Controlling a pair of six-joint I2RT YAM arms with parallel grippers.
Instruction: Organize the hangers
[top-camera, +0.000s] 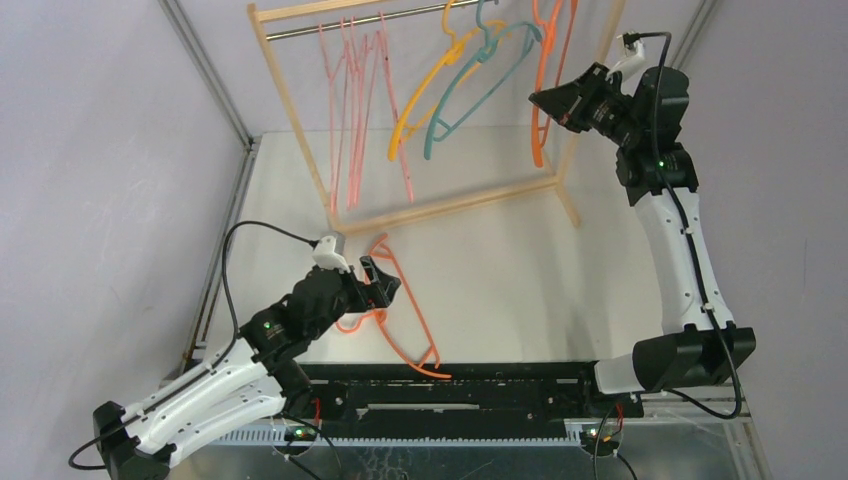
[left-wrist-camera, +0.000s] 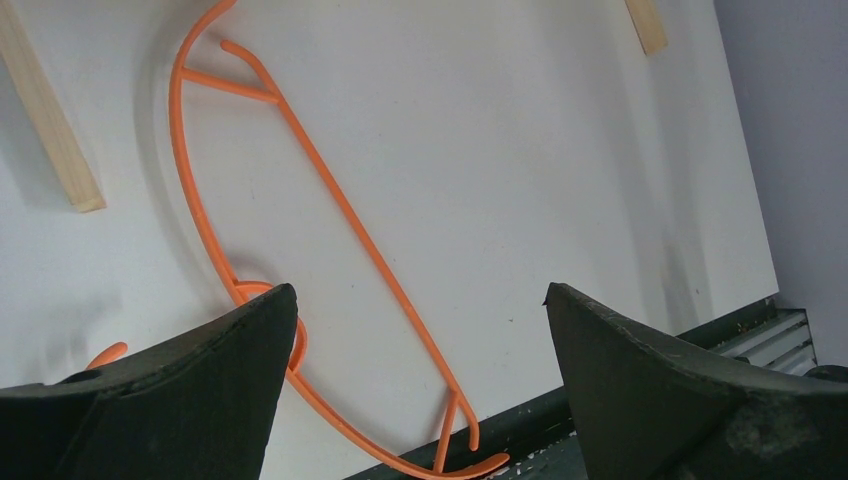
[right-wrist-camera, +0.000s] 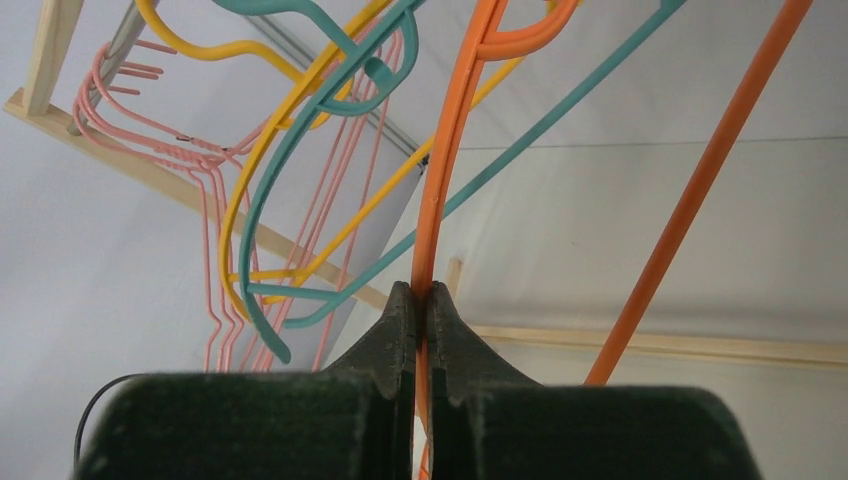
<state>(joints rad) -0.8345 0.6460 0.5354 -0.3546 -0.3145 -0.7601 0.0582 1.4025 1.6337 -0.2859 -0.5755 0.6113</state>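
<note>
The right fingers (right-wrist-camera: 400, 335) are pinched tight on an orange hanger (right-wrist-camera: 445, 150) at the rack's (top-camera: 293, 110) right end, next to the teal hanger (right-wrist-camera: 246, 225), probably steadying it on the rod. In front of the rack, the left fingers (left-wrist-camera: 230, 350) gape wide and empty over a second orange hanger (left-wrist-camera: 340, 200), which lies flat on the table (top-camera: 500, 260).

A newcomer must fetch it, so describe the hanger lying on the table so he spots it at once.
Find the wooden rack at the table's far end. On the white table in front of it, beside the open left gripper, lies an orange hanger. It alone lies flat; the rest hang on the rack.
</note>
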